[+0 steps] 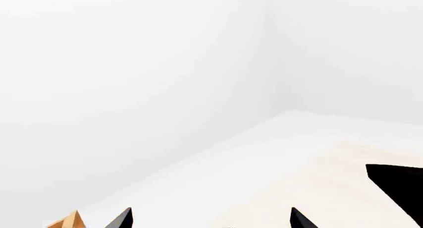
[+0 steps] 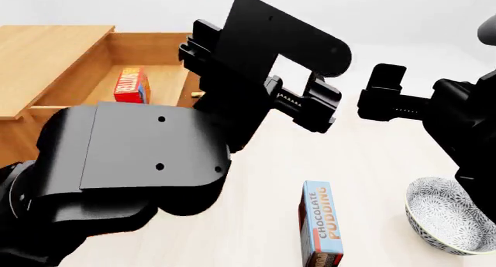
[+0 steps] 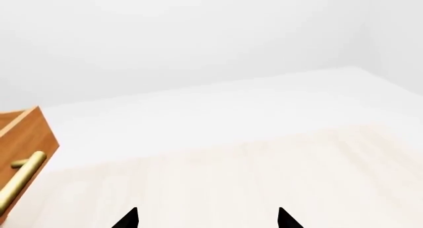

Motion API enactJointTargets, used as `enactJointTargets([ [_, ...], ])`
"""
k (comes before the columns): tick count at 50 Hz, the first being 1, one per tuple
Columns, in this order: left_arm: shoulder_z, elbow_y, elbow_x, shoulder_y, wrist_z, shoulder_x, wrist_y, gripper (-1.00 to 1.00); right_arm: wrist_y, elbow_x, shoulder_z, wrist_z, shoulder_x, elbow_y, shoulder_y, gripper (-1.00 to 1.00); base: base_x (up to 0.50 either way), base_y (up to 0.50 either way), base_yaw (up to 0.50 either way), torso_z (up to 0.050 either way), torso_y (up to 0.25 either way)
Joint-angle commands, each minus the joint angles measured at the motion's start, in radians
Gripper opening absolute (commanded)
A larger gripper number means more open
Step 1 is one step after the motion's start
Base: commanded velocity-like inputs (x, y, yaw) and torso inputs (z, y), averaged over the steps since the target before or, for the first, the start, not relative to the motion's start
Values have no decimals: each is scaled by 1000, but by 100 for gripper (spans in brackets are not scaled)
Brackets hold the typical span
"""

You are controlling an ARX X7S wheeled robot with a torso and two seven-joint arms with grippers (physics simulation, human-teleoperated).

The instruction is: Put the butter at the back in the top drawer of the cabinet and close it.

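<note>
Butter [image 2: 132, 85]: and there it is, the small red box lying inside the pulled-out top drawer [image 2: 159, 49], toward the cabinet side of the compartment. Nothing grips it.
Top drawer: wide open, its inside showing in the head view; the right wrist view catches its front corner and the brass handle [image 3: 20, 181].
Cabinet [image 2: 46, 52]: orange-brown wood, off at the robot's left, top surface bare where it shows.
Left gripper [image 2: 304, 107]: raised in mid-air in front of the open drawer, apart from the wood. In its wrist view two dark fingertips [image 1: 122, 219] stand spread with empty space between them, so it holds nothing.
Right gripper [image 2: 384, 98]: up over the table [image 2: 256, 180], well apart from the drawer. Its wrist view shows two tips [image 3: 129, 219] set apart, nothing pinched.
Other items: a chocolate pudding box [image 2: 322, 223] and a patterned bowl [image 2: 445, 215] sit near the front of the table, untouched.
Step in hand: by my reading the placing is done and only the closing is left.
Next move: bring a gripper to the drawer front or its handle and push straight toward the cabinet until it sits flush.
Watch for: an off-centre shove could skew the drawer, and the butter may slide as it goes in.
</note>
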Motion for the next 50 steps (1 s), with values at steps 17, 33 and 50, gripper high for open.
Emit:
enactJointTargets([
  [17,210,-6,252,203,33,124,139,100,-20,4,11,-13,29,-16,-22,100,0,0,0,0,0],
  [33,224,-290,402,300,200,75,333,100,-46,-17,18,-39,52,-24,-65,100,0,0,0,0,0],
  [50,191,-512,436,316,299,37,421,100,-52,-36,13,-50,46,-16,-80,100,0,0,0,0,0],
])
